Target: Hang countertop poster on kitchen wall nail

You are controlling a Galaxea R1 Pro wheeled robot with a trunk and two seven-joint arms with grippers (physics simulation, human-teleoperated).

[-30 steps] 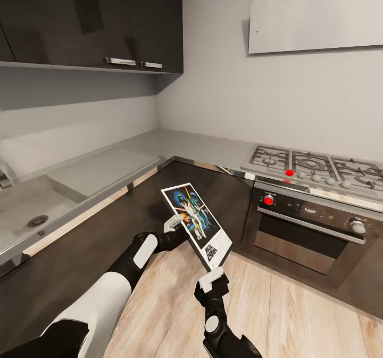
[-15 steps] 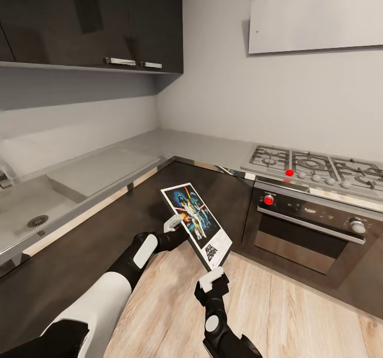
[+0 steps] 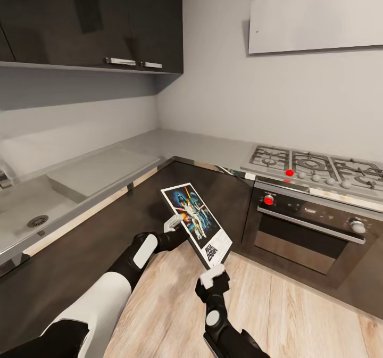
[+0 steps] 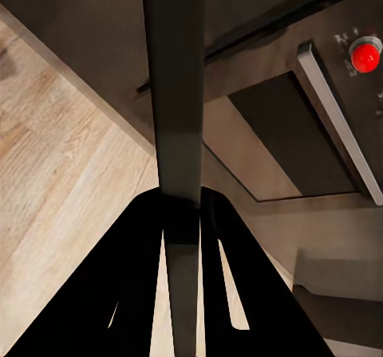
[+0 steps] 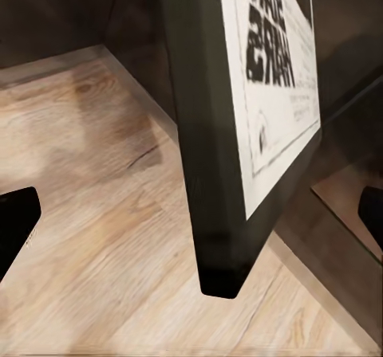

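The poster [image 3: 197, 222], with its black frame, white border and "STAR WARS" lettering, hangs tilted in the air in front of the dark cabinets, below the light-grey kitchen countertop [image 3: 159, 148]. My left gripper [image 3: 174, 225] is shut on its left edge. In the left wrist view the frame's thin edge [image 4: 177, 94] runs up from between the black fingers [image 4: 136, 277]. My right gripper [image 3: 213, 275] sits just under the poster's lower corner and is open. In the right wrist view that corner [image 5: 219, 269] hangs between the widely spread fingertips [image 5: 16, 221] without touching them.
An oven [image 3: 303, 235] with a gas hob [image 3: 314, 166] stands at the right. A sink [image 3: 32, 209] is set in the worktop at the left, under dark upper cabinets [image 3: 106, 17]. A pale wall panel [image 3: 319, 17] carries a small dark dot [image 3: 257, 30]. Wooden floor [image 3: 170, 299] lies below.
My right gripper has risen slightly towards the poster's lower corner. The poster and the left arm have stayed still.
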